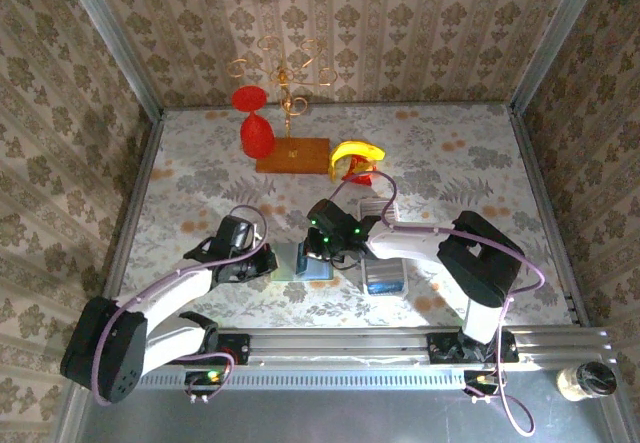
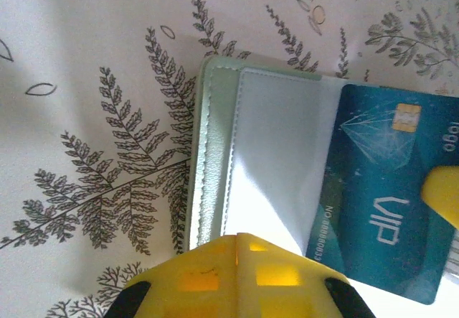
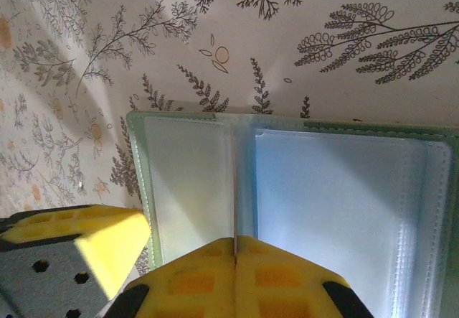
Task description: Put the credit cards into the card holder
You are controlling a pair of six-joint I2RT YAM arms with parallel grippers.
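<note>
Both hands closed, fingertips together: left hand [image 2: 237, 250] should pin card holder [image 2: 214, 146] flat while right hand [image 3: 235, 253] pushes blue credit card [image 2: 373, 181] straight in, edges parallel.

High view from behind the arms [image 1: 170, 288], facing down at the table [image 1: 200, 163], wrist views close above, seemingly sharing the wallet [image 3: 323, 203]

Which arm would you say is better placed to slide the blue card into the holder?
Probably right: its fingertip is against the blue card; the left gripper sits shut over the holder.
</note>
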